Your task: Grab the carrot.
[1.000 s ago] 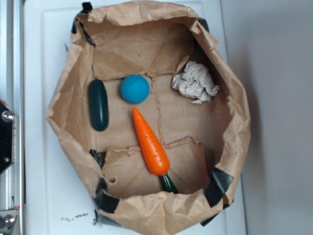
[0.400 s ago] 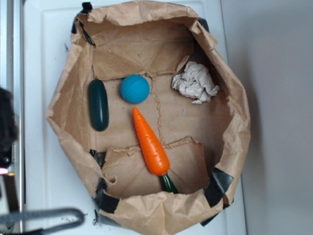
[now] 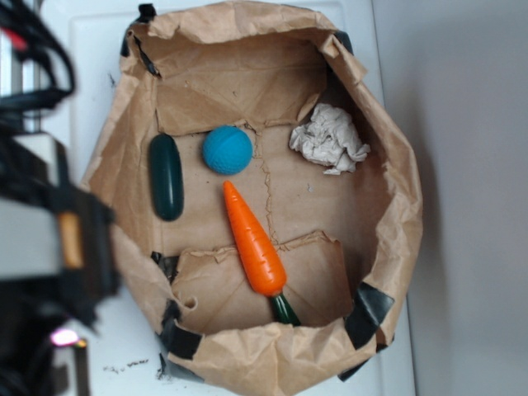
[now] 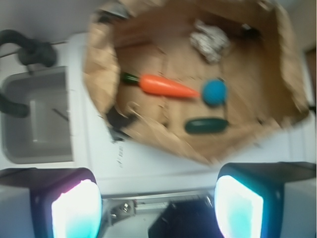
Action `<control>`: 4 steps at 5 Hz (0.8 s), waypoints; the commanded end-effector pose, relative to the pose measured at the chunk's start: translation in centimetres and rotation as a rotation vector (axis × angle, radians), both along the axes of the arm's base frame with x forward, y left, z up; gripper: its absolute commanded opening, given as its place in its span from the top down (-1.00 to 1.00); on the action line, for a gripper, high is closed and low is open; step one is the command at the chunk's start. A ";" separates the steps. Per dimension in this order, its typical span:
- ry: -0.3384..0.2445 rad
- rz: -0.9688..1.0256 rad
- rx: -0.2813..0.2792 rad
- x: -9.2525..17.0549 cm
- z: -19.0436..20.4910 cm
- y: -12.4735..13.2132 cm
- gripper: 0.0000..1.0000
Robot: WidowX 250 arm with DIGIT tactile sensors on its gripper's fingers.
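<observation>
In your exterior view, the carrot (image 3: 255, 245) lies on the floor of the brown paper bag (image 3: 388, 148), tip near the blue ball (image 3: 227, 150), with the dark green oblong toy (image 3: 166, 176) off to its side. Your wrist view, blurred, shows the tool (image 4: 157, 208) with fingers (image 4: 77, 210) spread wide and empty, above the white table (image 4: 148, 166), well apart from the carrot (image 4: 167, 86).

No readable text, label, brand, number or sign on anything.
</observation>
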State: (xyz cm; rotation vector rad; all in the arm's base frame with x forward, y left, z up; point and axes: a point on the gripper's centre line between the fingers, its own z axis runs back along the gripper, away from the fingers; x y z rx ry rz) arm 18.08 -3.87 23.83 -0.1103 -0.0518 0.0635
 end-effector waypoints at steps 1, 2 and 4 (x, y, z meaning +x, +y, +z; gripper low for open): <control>-0.057 -0.195 0.013 6.6 -3.1 1.0 -1.00; -0.074 -0.250 0.065 8.4 -5.5 2.2 -1.00; -0.121 -0.286 0.081 9.5 -6.7 2.9 -1.00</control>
